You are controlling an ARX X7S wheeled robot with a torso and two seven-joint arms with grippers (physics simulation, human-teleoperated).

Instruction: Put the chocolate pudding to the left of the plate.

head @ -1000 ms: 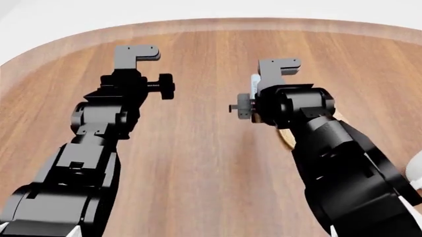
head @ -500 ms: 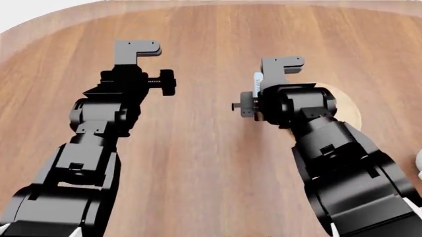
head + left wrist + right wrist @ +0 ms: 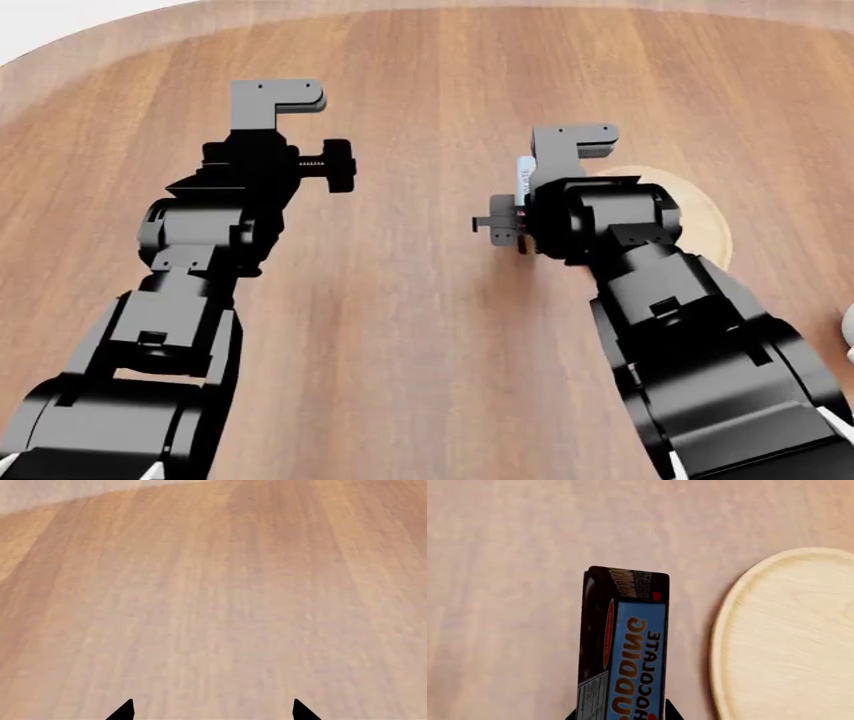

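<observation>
My right gripper (image 3: 620, 715) is shut on the chocolate pudding (image 3: 624, 645), a dark brown carton with a light blue printed edge. The carton pokes out ahead of the fingertips. In the head view only a thin pale sliver of the pudding (image 3: 525, 176) shows beside the right wrist. The light-tan round plate (image 3: 787, 640) lies beside the carton, with a strip of bare table between them. In the head view the plate (image 3: 701, 222) is partly hidden behind the right arm, with the carton just off its left rim. My left gripper (image 3: 212, 712) is open over bare wood.
The round wooden table (image 3: 427, 330) curves away at its far edge (image 3: 120, 30). A sliver of a white object (image 3: 847, 335) shows at the right border of the head view. My left arm (image 3: 227, 220) hangs over the table's left half.
The head view has tilted down: the table's far edge has risen in the picture and more of the plate shows. My right gripper still holds the carton; both arms have barely shifted.
</observation>
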